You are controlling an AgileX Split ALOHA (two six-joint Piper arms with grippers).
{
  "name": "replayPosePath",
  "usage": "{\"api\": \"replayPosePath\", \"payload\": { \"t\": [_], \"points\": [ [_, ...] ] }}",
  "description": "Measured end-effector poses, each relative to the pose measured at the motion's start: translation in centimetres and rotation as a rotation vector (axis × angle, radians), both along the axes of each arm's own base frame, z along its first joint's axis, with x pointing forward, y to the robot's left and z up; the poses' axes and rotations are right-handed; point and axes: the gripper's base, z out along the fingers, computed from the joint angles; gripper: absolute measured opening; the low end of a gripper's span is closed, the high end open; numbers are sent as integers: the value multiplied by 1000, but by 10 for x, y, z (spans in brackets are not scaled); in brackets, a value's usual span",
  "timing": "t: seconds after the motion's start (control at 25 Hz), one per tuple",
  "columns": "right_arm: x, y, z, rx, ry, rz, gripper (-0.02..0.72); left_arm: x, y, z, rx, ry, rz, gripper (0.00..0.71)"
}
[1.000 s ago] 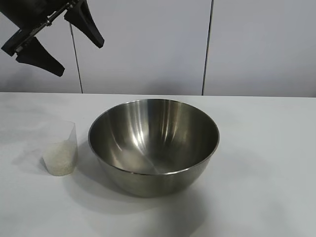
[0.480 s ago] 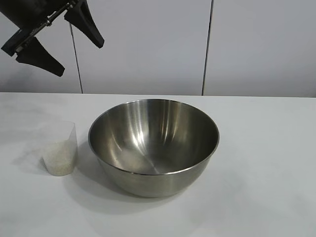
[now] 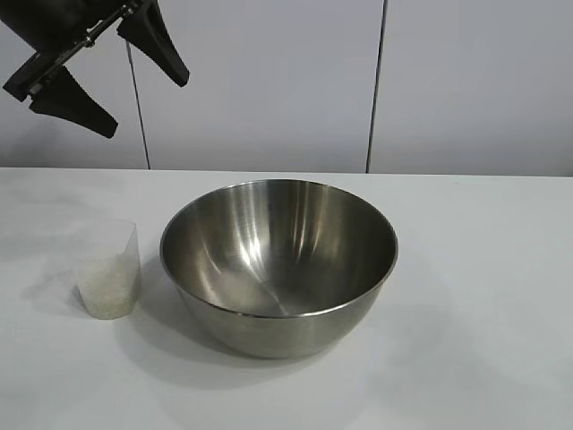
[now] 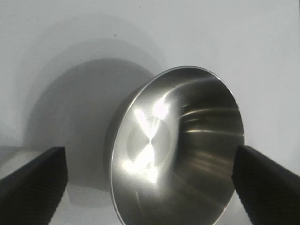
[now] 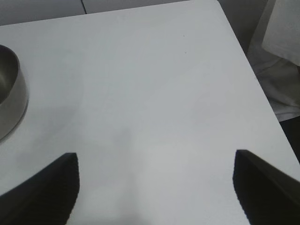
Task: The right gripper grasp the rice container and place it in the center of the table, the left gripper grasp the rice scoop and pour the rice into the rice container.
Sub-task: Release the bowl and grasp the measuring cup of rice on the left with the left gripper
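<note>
left gripper (image 3: 107, 85): I have it hanging high at about 10 o'clock in the exterior view, above the far left of the tabletop (image 3: 483, 269) – jaws spread wide, holding nothing; its wrist view looks down into the bowl between the two tips.

rice scoop (image 3: 109, 269): sits at 9 o'clock, upright on the tabletop, just beside the bowl's left wall but apart from it. I judge it light, thin-walled and a bit springy, so too hard a squeeze would flex it. I'd take it across the upper wall, above the fill line, and keep it level until it is over the bowl.

rice (image 3: 107, 287): a pale heap filling the lower part of the scoop. Loose grains, so any tilt will spill them.

rice container (image 3: 278, 264): the big steel bowl stands at the centre of the exterior view, upright and with no rice inside – to my eye already about mid-table. Stiff, not fragile, but smooth and slippery, with a curved wall that offers no flat face; I'd pinch the rim, one jaw inside and one outside, at the 3 o'clock edge.

right gripper (image 5: 154, 187): not seen in the exterior view; its own wrist view shows the jaws set well apart over bare tabletop, gripping nothing, with the bowl's edge off to one side and clear of them.

writing: no brand, label or lettering that I can read on anything.
</note>
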Motion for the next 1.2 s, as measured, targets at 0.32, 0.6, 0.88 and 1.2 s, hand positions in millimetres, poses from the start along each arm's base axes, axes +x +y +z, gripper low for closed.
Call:
{"api": "replayPosePath", "payload": {
  "t": [0.32,0.6,0.88,1.2],
  "points": [
    [0,0,1,-1,-9,0,610,0,0,0,0,0,0,686],
    [0,0,1,-2,-11,1,610,1,-1,1,-28,6,22,686],
    [1,0,1,-2,-12,1,610,-2,-2,8,-137,64,24,686],
    [1,0,1,-2,-14,1,610,-21,16,79,39,-417,63,664]
  ]
}}
